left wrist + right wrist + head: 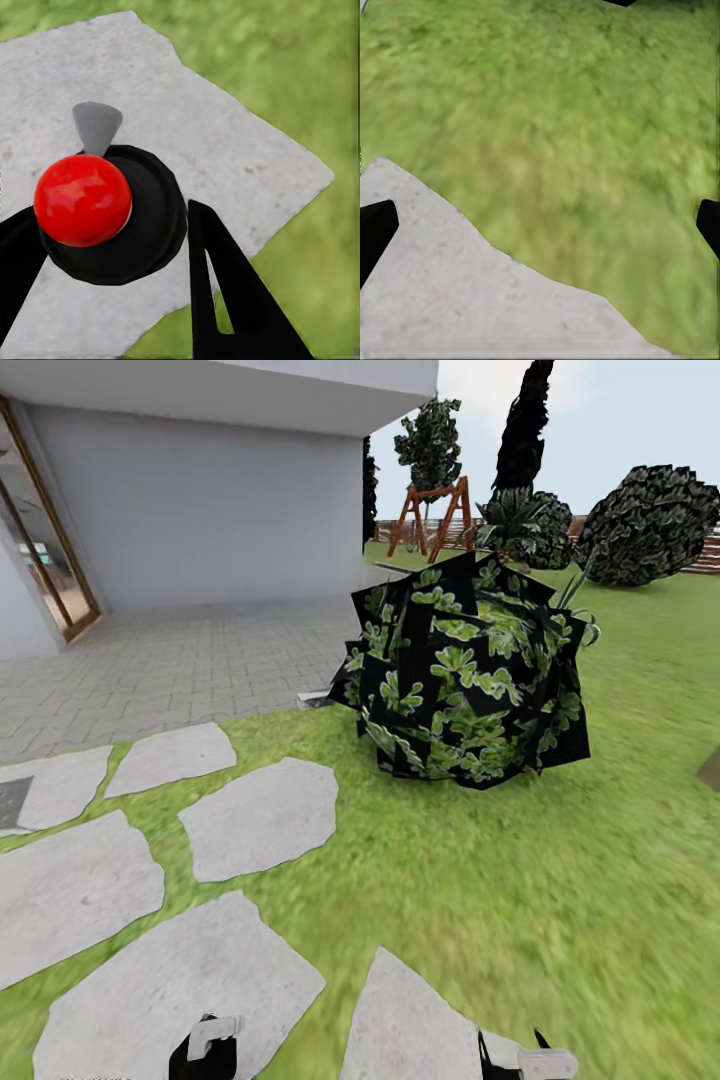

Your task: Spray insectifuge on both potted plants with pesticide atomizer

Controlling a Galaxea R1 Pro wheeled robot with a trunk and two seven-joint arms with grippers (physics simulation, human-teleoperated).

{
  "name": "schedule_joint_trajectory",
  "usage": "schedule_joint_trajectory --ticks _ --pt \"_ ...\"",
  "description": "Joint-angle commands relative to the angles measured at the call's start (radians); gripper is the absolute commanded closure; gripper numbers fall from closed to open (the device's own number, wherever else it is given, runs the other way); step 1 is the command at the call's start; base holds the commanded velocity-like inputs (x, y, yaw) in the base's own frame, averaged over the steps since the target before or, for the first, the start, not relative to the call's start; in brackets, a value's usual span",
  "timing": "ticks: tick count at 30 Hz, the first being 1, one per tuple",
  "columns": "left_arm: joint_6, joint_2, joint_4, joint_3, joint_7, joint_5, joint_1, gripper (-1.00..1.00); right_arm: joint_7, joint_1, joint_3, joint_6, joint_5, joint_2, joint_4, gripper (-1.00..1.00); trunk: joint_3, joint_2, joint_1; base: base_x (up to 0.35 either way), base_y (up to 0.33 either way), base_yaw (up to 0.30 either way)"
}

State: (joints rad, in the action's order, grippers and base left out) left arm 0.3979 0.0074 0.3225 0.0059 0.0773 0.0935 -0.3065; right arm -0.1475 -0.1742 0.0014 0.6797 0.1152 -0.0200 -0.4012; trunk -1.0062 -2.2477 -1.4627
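From the head camera, I stand at the edge of the garden lawn point(560, 900), pale stepping stones point(255, 825) fanning out from 7 to 10 o'clock and a dark, leafy bush point(465, 670) dead ahead at about 1 o'clock. A paved terrace point(170, 655) and a grey house wall point(200, 510) fill 10 to 12 o'clock; a wooden swing frame point(432, 515) stands far off near 12. My left gripper point(210, 1050) and right gripper point(525, 1060) peek in at 6 o'clock, too little of them visible here to judge their spread. The potted plants cannot be made out, so my job now is to search.

Along my left wrist, the left gripper's dark fingers point(225, 292) hold the pesticide atomizer, a black round body point(142, 225) topped by a red ball point(82, 199), over a stepping stone.

Along my right wrist, the right gripper's fingertips point(375, 232) sit wide apart at the frame's two sides, empty, above grass and a stone's corner point(450, 300).

To do this well, I judge I should skirt the bush, keep both arms tucked, and sweep the view slowly for the potted plants.
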Motion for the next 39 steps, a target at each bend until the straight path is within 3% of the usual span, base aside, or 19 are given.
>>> schedule_joint_trajectory --ticks 1,15,39 --pt "0.003 0.0 0.0 -0.003 -0.001 0.009 0.0 1.0 -0.009 -0.001 0.0 0.001 0.011 0.0 0.0 -1.0 -0.001 0.0 0.001 -0.284 0.218 -0.269" --pt "0.002 0.0 0.0 -0.003 -0.001 0.009 0.0 1.0 -0.009 -0.001 0.0 0.002 0.011 0.0 0.0 -1.0 -0.001 0.0 0.001 -0.244 0.208 -0.269" --pt "0.002 0.0 0.0 -0.003 0.0 0.009 0.0 1.0 -0.009 -0.001 0.0 0.002 0.011 0.0 -0.001 -1.0 -0.001 0.0 0.001 -0.008 0.008 -0.269"
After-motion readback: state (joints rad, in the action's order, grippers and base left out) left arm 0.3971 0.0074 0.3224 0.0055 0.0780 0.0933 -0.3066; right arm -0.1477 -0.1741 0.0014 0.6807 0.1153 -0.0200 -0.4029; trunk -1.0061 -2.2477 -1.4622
